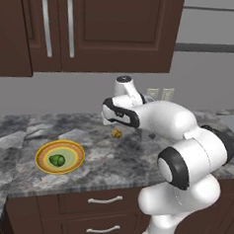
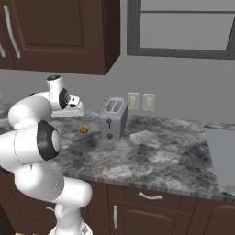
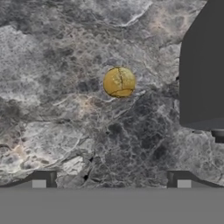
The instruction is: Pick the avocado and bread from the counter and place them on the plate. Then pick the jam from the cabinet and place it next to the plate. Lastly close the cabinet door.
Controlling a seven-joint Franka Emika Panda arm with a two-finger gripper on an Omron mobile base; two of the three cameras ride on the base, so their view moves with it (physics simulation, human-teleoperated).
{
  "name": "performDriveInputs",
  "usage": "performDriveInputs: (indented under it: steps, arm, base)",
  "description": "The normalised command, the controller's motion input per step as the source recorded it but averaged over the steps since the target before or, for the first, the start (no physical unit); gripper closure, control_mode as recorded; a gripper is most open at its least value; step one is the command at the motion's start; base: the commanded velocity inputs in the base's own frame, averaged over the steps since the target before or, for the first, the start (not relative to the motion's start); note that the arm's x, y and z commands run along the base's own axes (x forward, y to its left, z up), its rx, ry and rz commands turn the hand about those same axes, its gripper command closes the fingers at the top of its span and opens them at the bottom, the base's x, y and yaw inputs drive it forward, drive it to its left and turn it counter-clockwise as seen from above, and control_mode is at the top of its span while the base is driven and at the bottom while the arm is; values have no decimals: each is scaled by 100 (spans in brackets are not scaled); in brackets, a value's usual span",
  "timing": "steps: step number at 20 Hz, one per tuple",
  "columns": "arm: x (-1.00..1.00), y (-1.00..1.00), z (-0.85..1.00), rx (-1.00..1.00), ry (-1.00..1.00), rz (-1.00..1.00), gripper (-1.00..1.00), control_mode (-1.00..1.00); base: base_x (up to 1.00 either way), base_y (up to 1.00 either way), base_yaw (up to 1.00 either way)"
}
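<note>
Over on the left of the counter sits the plate, orange-yellow rim, pale green middle, and there's the avocado lying right in its centre, dark green and glossy. Above it the cabinet hangs on the wall, both doors in shot flat shut with their silver bar handles.

Moving right, here's the arm: it rises from the lower right of the left base view, folds at a big white elbow, then reaches back to the left and forward over the stone, forearm roughly level, wrist bent so the hand points down at the worktop. The gripper is above the counter, jaws spread wide, two dark tips far apart at the bottom of the hand view, and nothing between them but bare marbled stone.

And the bread! A small golden-brown ball with a crack across it, lying on the counter, ahead of the fingertips and roughly centred between them in the hand view, well clear of both. From the left base view the bread peeks out just under the hand, to the right of the plate and apart from it. From the right base view the bread lies on the stone just below the hand.

Further right, a grey toaster stands upright near the bread, close to the back wall with its two sockets.
</note>
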Motion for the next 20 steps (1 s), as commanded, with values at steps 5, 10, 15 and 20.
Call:
performDriveInputs:
  steps: [5,10,15,20]
  arm:
    - [4,-17,-25,0,1,0,-100,-100]
    - [18,0,-20,0,0,0,-100,-100]
    - [24,0,-15,0,0,0,-100,-100]
    - [23,0,-15,-1,0,0,-100,-100]
  base:
    - [0,0,0]
    - [0,0,0]
    - [0,0,0]
    - [0,0,0]
